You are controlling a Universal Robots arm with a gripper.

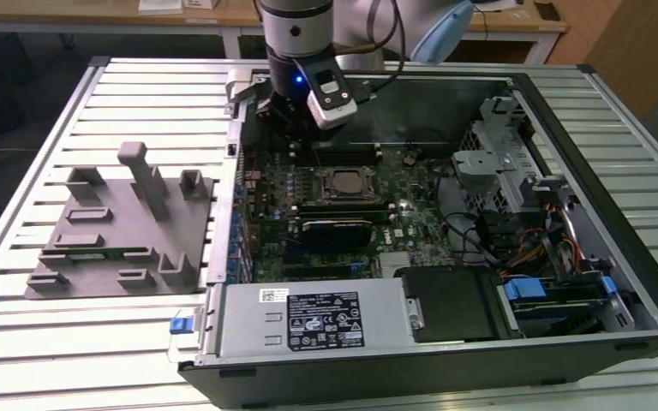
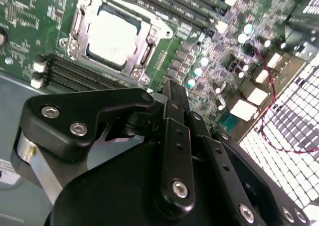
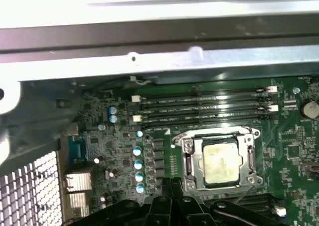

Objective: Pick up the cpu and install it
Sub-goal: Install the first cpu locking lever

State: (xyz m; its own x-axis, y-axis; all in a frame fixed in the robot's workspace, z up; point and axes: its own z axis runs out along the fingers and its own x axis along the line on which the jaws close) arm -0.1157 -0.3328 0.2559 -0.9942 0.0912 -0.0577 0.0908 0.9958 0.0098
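While cpu [image 3: 219, 161] sits in socket [image 3: 187, 158], hand [image 3: 169, 186] hovers near.

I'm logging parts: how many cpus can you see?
1: the cpu lies in the socket frame on the motherboard, beside the memory slots. Others may be hidden.

**Mostly ones, plus four slots and five capacitors**

One arm [image 1: 295, 34] stands over one open computer case [image 1: 637, 282], which lies on one slatted counter [image 1: 32, 342]. Inside the case there is one green motherboard [image 1: 421, 227]. It carries one socket frame [image 3: 188, 158] that holds one cpu [image 3: 219, 158].

In the first wrist view, one bank of four long memory slots [image 3: 199, 106] runs along one side of the socket. Five round blue-topped capacitors [image 3: 138, 163] form a single column beside it. One silver power supply box [image 1: 306, 317] sits at the near end of the case.

Beside the case lies one grey tray [image 1: 61, 278], with one narrow green circuit strip [image 1: 112, 251] in it.
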